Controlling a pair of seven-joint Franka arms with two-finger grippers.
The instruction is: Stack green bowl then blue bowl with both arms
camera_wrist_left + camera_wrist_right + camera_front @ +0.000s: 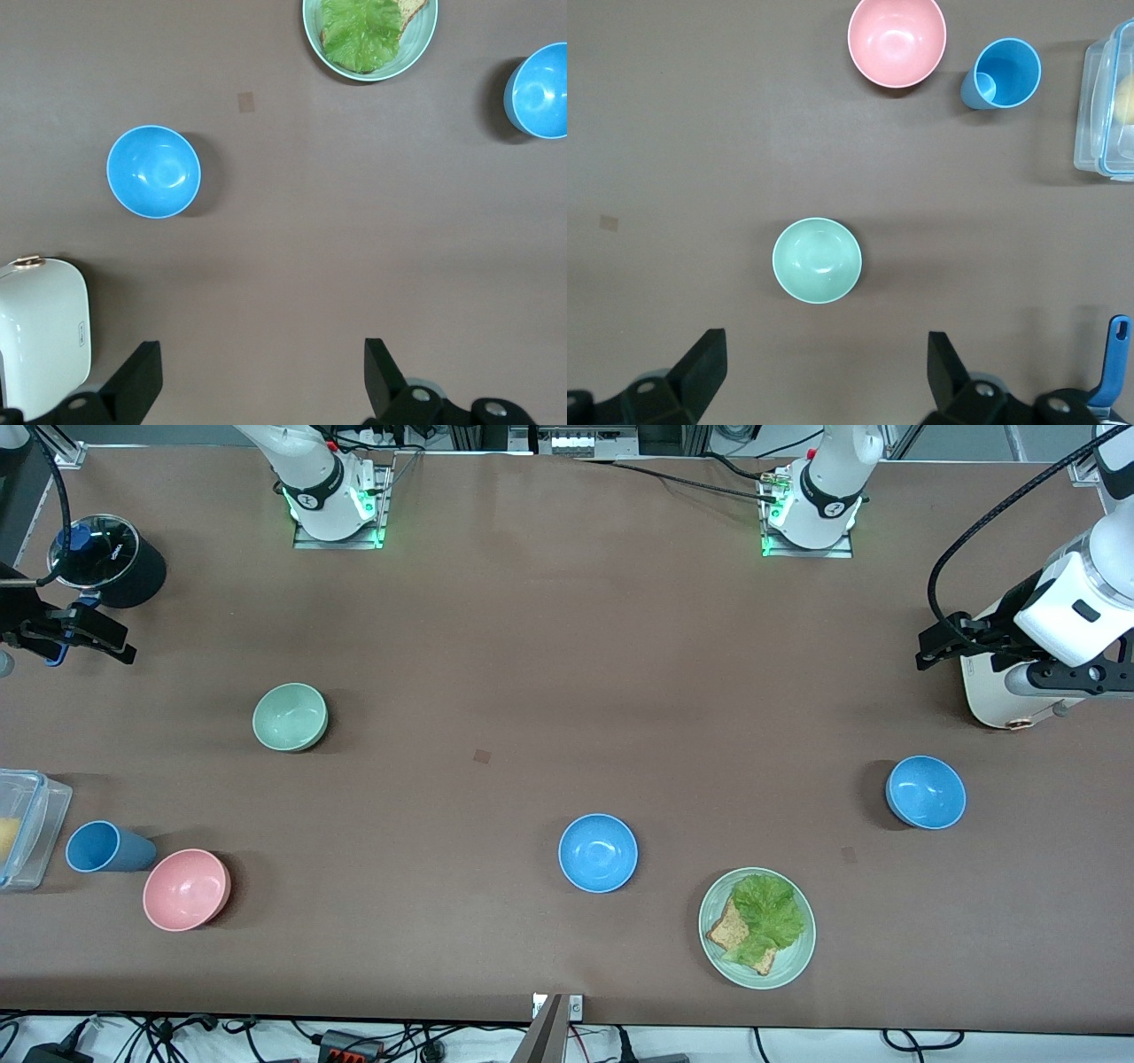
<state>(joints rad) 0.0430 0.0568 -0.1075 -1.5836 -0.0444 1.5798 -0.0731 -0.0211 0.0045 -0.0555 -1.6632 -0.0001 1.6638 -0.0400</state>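
Observation:
The pale green bowl [290, 716] sits upright on the brown table toward the right arm's end; it also shows in the right wrist view [817, 259]. One blue bowl [598, 852] sits near the table's middle, nearer the front camera. A second blue bowl [926, 791] sits toward the left arm's end and shows in the left wrist view [153, 171]. My left gripper [941, 646] [261, 376] is open and empty, up over the table's left-arm end. My right gripper [106, 642] [824, 372] is open and empty, up over the right-arm end.
A green plate with lettuce and toast [709, 934] lies beside the middle blue bowl. A pink bowl [186, 888], a blue cup [106, 847] and a clear plastic box [31, 824] stand at the right arm's end. A black lidded pot [111, 558] and a white appliance [997, 695] stand near the grippers.

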